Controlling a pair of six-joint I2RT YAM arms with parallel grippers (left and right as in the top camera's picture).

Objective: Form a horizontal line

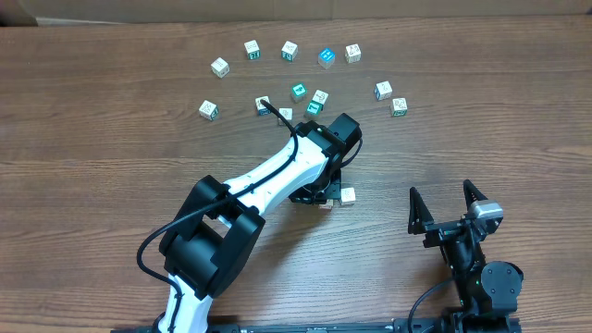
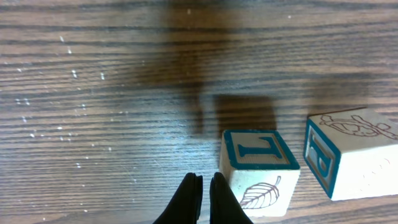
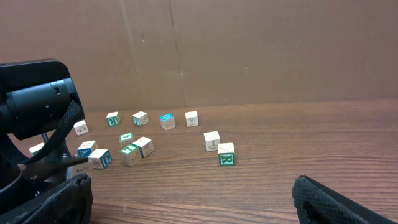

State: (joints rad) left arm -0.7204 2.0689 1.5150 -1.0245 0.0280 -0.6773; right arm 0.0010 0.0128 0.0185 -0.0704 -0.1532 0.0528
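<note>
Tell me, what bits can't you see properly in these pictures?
- Overhead: the left arm hides whatever lies under it; two cubes peek out.
- Left wrist: the P cube is cut off by the right edge.
- Right wrist: the back-row cubes' pictures are too small to read.

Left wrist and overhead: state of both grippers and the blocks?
left gripper: shut, empty, tips low beside the L block.
right gripper: open, empty, apart from all blocks.
L block: flat on the table, L face up, leaf face toward the camera.
P block: flat on the table, narrow gap from the L block, slightly turned.
scattered cubes: loose, spread in an arc, not in a row.
</note>
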